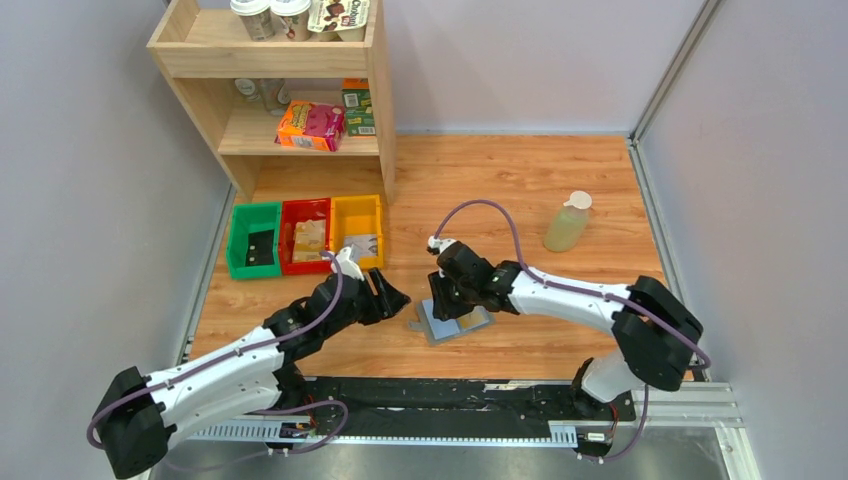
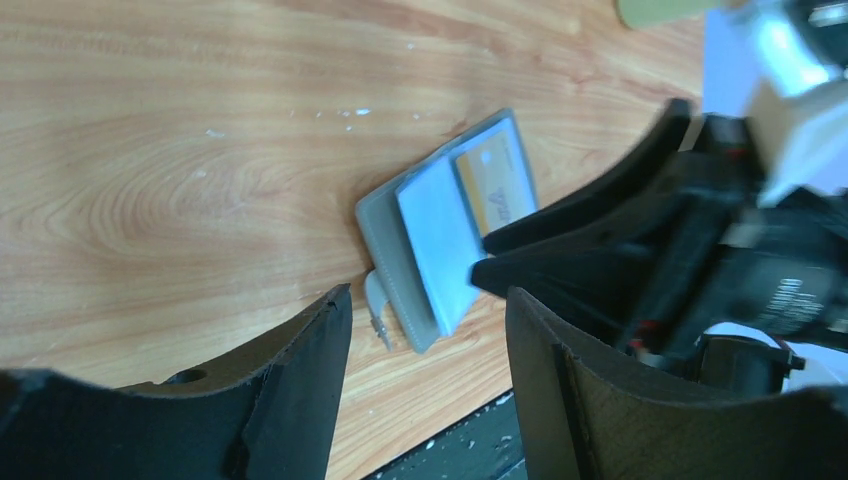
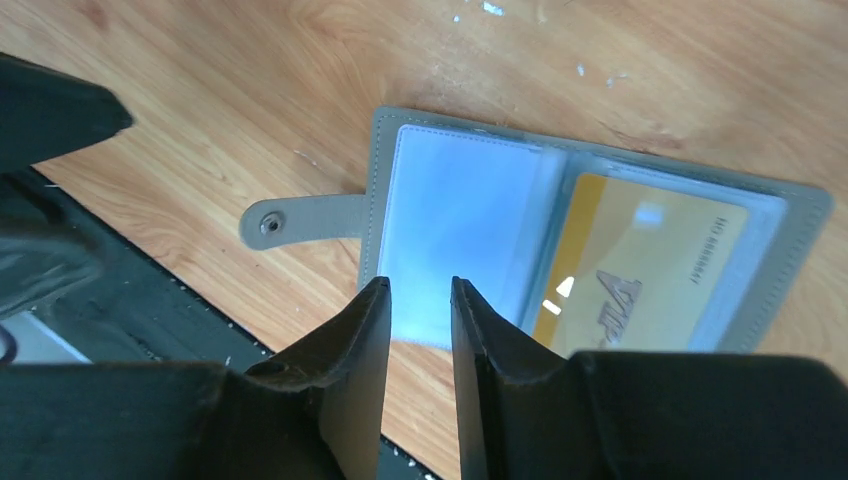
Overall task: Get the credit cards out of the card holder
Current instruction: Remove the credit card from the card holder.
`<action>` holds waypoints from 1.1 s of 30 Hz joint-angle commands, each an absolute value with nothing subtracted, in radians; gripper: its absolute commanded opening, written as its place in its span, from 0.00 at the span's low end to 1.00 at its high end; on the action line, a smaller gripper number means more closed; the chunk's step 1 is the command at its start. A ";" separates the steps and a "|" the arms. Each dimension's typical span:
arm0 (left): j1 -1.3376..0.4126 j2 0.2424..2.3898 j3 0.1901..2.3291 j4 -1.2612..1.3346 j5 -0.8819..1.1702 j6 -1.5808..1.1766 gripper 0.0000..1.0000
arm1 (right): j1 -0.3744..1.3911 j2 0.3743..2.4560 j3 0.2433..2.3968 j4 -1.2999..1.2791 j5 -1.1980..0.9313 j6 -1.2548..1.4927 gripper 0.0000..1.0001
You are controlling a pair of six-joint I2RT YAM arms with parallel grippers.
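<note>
The grey card holder (image 1: pixel 440 330) lies open on the wooden table, its closing tab (image 3: pixel 300 220) pointing left. One half is a pale bluish slot (image 3: pixel 450 210). The other half holds a yellow-orange credit card (image 3: pixel 640 270) in its clear sleeve; the card also shows in the top view (image 1: pixel 473 320) and in the left wrist view (image 2: pixel 495 185). My right gripper (image 3: pixel 418 285) hovers over the near edge of the pale slot, jaws a narrow gap apart, with nothing between them. My left gripper (image 2: pixel 428 300) is open and empty, just left of the holder (image 2: pixel 400 260).
Green (image 1: pixel 253 240), red (image 1: pixel 305 235) and yellow (image 1: pixel 357 228) bins stand at the back left below a wooden shelf (image 1: pixel 300 100). A bottle of pale liquid (image 1: pixel 568 222) stands at the back right. A black strip (image 1: pixel 450 395) runs along the table's near edge.
</note>
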State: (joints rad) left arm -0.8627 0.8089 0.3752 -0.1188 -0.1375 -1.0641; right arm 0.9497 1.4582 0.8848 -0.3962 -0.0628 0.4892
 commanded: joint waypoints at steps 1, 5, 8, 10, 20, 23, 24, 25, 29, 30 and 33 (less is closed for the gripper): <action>-0.867 0.793 0.348 -0.006 -0.138 -1.014 0.65 | 0.980 1.548 0.885 -0.278 -0.092 0.489 0.31; -0.867 0.862 0.370 0.104 -0.069 -0.971 0.65 | 0.991 1.617 0.903 -0.278 -0.081 0.497 0.28; -0.867 0.945 0.423 0.126 -0.013 -0.947 0.64 | 0.992 1.614 0.928 -0.310 -0.084 0.494 0.26; -0.867 0.985 0.443 0.147 -0.006 -0.954 0.64 | 0.989 1.582 0.945 -0.337 -0.060 0.488 0.27; -0.865 1.115 0.497 0.270 0.078 -1.022 0.61 | 0.835 1.390 0.876 -0.469 0.069 0.474 0.36; -0.868 1.160 0.509 0.310 0.100 -1.051 0.59 | 0.749 1.341 0.806 -0.437 0.019 0.474 0.33; -0.868 1.182 0.514 0.316 0.104 -1.054 0.58 | 0.721 1.326 0.781 -0.419 0.017 0.472 0.32; -0.868 1.213 0.520 0.328 0.113 -1.068 0.58 | 0.698 1.313 0.767 -0.407 -0.032 0.471 0.31; -0.870 1.313 0.517 0.403 0.129 -1.129 0.55 | 0.643 1.308 0.718 -0.353 -0.093 0.463 0.27; -0.870 1.328 0.517 0.414 0.132 -1.137 0.55 | 0.632 1.313 0.707 -0.342 -0.107 0.462 0.26; -0.873 1.409 0.528 0.454 0.152 -1.160 0.51 | 0.623 1.322 0.686 -0.304 -0.135 0.460 0.22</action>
